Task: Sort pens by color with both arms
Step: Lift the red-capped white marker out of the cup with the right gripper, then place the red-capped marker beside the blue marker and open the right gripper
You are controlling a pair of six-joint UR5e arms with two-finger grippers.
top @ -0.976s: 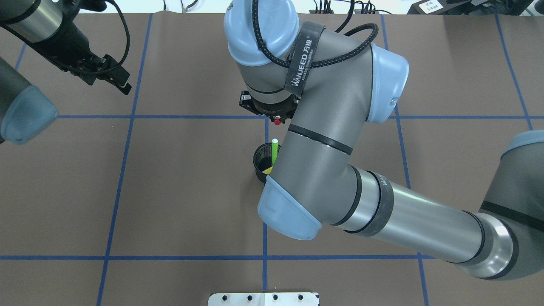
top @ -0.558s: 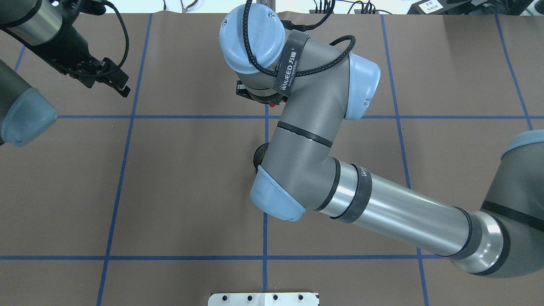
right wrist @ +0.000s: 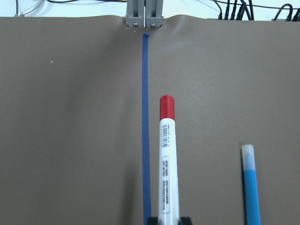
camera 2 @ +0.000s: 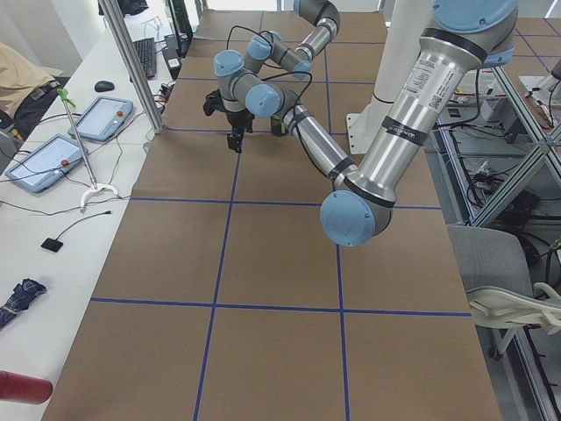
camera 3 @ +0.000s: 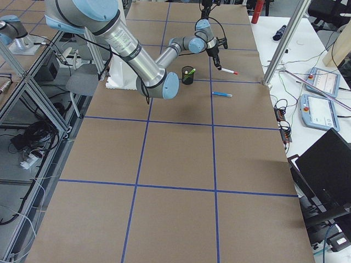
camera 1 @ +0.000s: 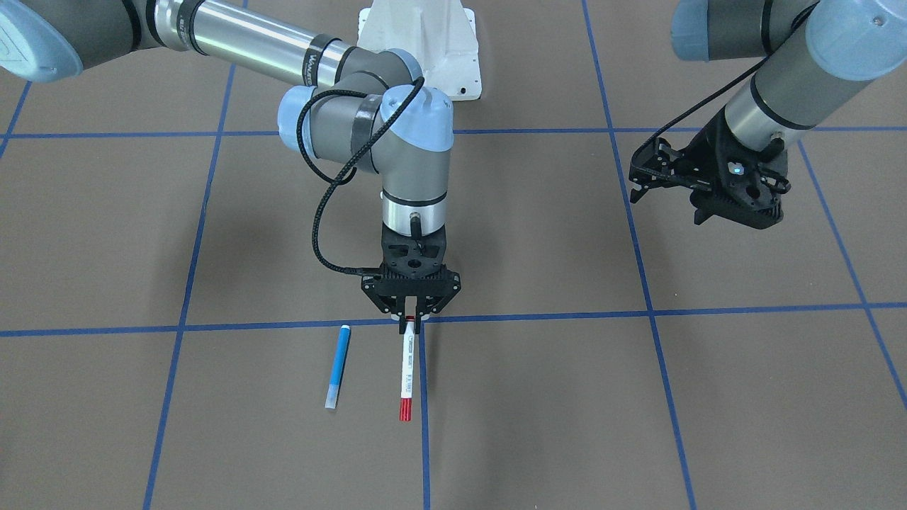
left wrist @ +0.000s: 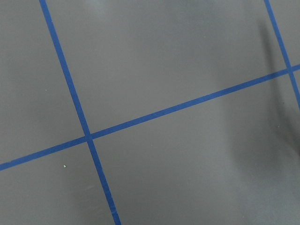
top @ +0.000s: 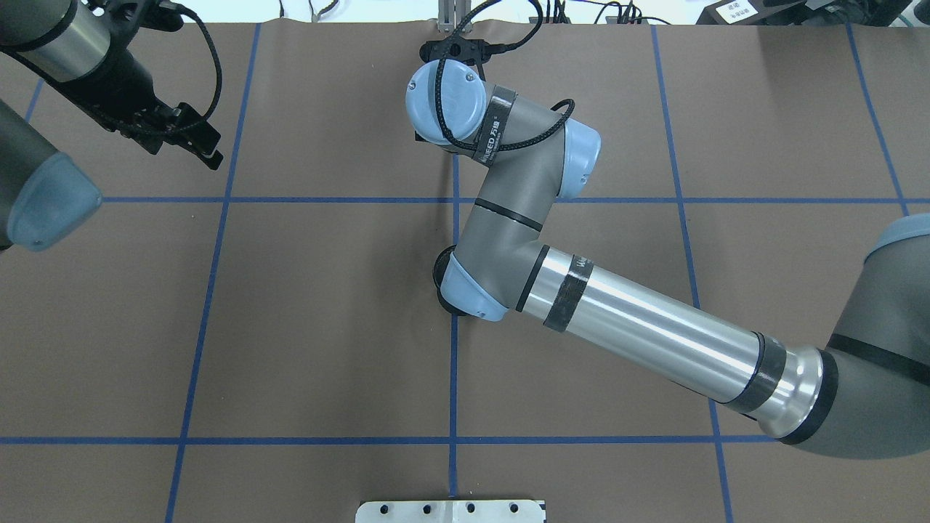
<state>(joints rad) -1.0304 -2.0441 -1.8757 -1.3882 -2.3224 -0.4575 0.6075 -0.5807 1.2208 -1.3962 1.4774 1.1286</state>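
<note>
My right gripper (camera 1: pixel 410 323) is shut on one end of the white-barrelled pen with red ends (camera 1: pixel 406 372). It holds the pen low over the table, pointing away from the robot, as the right wrist view (right wrist: pixel 168 159) also shows. The blue pen (camera 1: pixel 338 366) lies flat beside it (right wrist: pixel 251 187). The green pen (camera 3: pixel 190 71) stands in the black mesh cup (camera 3: pixel 188 75), which my right elbow mostly hides from overhead (top: pixel 439 270). The yellow pen is out of view. My left gripper (camera 1: pixel 636 184) hangs open and empty above the table (top: pixel 211 149).
The white pedestal base (camera 1: pixel 425 42) stands behind the right arm. A metal post (right wrist: pixel 144 14) stands at the table's far edge, straight beyond the held pen. Blue tape lines (left wrist: pixel 89 137) divide the brown table into squares.
My right arm has stretched out past the cup toward the far edge, carrying the red-ended pen with it. Its elbow now covers the cup and green pen from overhead. The left arm has barely moved.
</note>
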